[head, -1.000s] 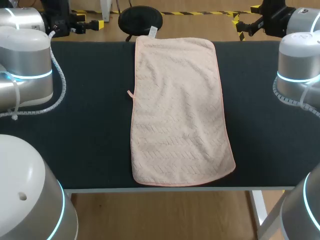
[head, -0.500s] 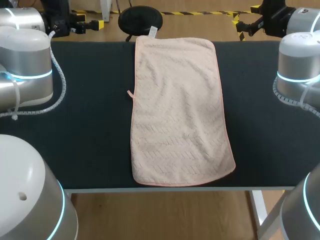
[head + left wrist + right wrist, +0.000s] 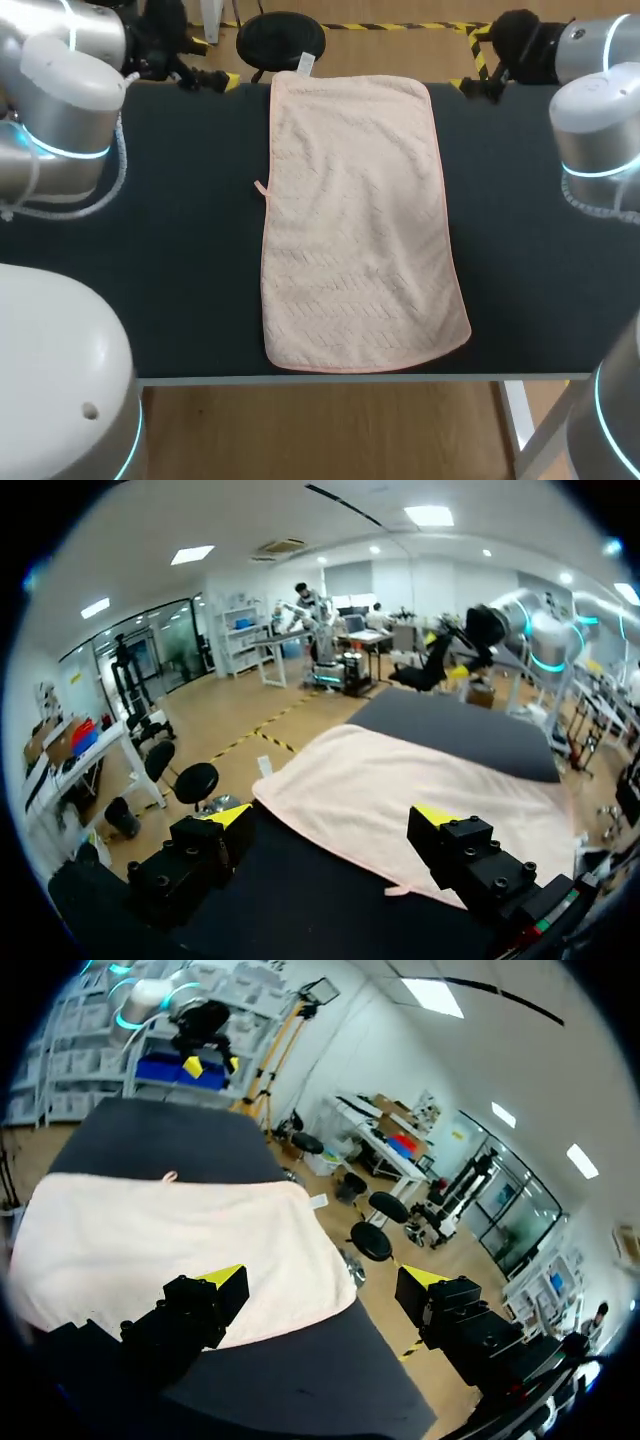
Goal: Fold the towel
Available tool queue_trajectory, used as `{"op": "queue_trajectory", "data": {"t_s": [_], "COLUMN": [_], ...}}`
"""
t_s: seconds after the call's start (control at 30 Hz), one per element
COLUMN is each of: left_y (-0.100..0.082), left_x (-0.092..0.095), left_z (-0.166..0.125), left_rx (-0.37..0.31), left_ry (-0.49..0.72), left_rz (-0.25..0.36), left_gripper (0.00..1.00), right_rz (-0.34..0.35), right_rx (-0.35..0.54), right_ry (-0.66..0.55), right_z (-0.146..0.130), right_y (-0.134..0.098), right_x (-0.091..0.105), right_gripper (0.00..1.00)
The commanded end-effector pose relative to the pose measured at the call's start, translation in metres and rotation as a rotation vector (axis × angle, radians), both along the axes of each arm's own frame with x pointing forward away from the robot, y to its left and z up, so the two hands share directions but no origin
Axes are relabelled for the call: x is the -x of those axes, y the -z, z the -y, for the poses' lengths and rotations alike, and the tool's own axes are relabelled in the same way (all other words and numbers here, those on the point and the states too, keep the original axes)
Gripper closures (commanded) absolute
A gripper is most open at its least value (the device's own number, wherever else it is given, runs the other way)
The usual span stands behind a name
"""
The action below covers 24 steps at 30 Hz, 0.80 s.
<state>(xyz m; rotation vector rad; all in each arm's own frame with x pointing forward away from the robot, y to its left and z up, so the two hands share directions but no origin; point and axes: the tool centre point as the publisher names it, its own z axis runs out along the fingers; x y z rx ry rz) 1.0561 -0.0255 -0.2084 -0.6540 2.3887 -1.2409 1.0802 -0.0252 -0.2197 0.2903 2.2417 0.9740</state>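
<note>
Left claw (image 3: 333, 817) and right claw (image 3: 321, 1280) spread wide, clear of towel (image 3: 360, 220).

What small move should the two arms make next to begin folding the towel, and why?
Probably lower the left gripper and right gripper onto the two far corners of the towel. It lies flat and unfolded on the table, and both grippers hang open and empty near those corners, at the table's far edge.

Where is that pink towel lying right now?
In the head view, the pink towel lies flat down the middle of the black table, its tagged end at the far edge, the other near the front edge.
</note>
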Motion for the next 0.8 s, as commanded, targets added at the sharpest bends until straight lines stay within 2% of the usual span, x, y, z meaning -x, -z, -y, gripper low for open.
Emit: {"op": "queue_trajectory", "data": {"t_s": [0.03,0.43,0.47,0.57,0.63,0.67,0.73,0.8], "left_y": [-0.006,-0.006,-0.006,0.003,0.007,0.01,0.015,0.021], "left_x": [0.003,0.003,0.003,0.004,0.01,0.013,0.021,0.03], "left_z": [0.001,0.001,0.001,0.01,0.016,0.018,0.023,0.028], "left_rx": [-0.872,-0.872,-0.872,-0.959,-1.027,-1.061,-1.083,-1.105], "left_ry": [0.508,0.508,0.508,0.612,0.686,0.717,0.748,0.788], "left_rz": [-0.086,-0.086,-0.086,-0.17,-0.201,-0.223,-0.247,-0.26], "left_gripper": [0.0,0.0,0.0,0.0,0.0,0.0,0.0,0.0], "right_rz": [0.015,0.015,-0.054,-0.16,-0.174,-0.2,-0.2,-0.229], "right_rx": [1.01,1.01,1.042,1.171,1.237,1.25,1.254,1.21], "right_ry": [-0.546,-0.546,-0.576,-0.651,-0.688,-0.699,-0.704,-0.707], "right_z": [0.004,0.004,0.001,-0.014,-0.026,-0.03,-0.037,-0.041], "right_y": [-0.008,-0.008,-0.001,0.01,0.013,0.015,0.018,0.023], "right_x": [0.001,0.001,-0.001,0.006,0.017,0.023,0.033,0.042], "right_gripper": [0.0,0.0,0.0,0.0,0.0,0.0,0.0,0.0]}}
